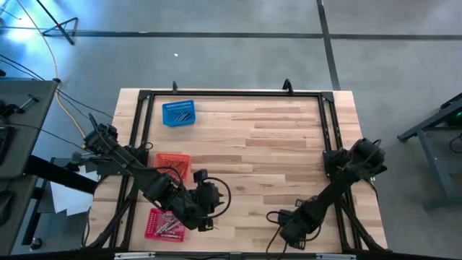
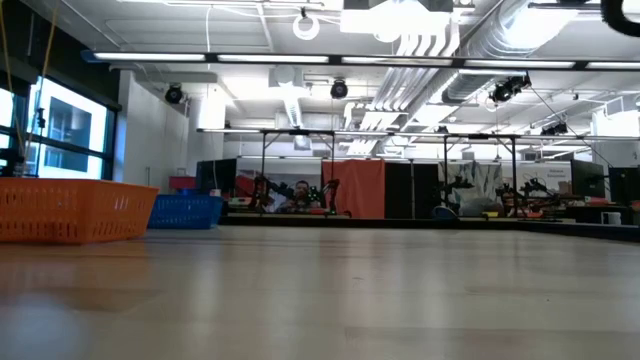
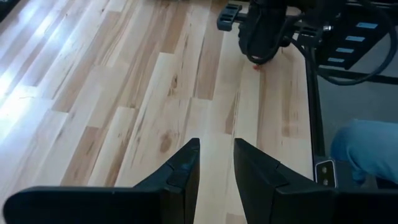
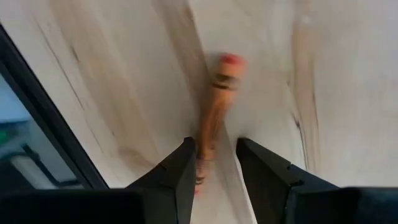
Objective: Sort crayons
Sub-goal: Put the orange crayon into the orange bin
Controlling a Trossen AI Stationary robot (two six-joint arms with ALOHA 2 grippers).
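Wooden table [image 1: 274,137] under two dark arms, crayon sorting near its end.

Left to right: red basket [image 1: 160,224] at the near left corner holds a small heap of crayons [image 1: 166,225]; orange basket [image 1: 173,163] just behind it, contents not readable; blue basket [image 1: 178,113] at the far left holds several sticks. No loose crayons visible on the open boards in the high view, so most look sorted. Left gripper [image 3: 216,163] hangs high beside the red basket, arm folded across the orange one, fingers a narrow gap apart with nothing between them. Right gripper [image 4: 214,163], at the near edge right of centre, arm stretched forward and low, has an orange-red crayon [image 4: 217,106] between its slightly parted fingers; a firm pinch cannot be confirmed. That one looks left to place.
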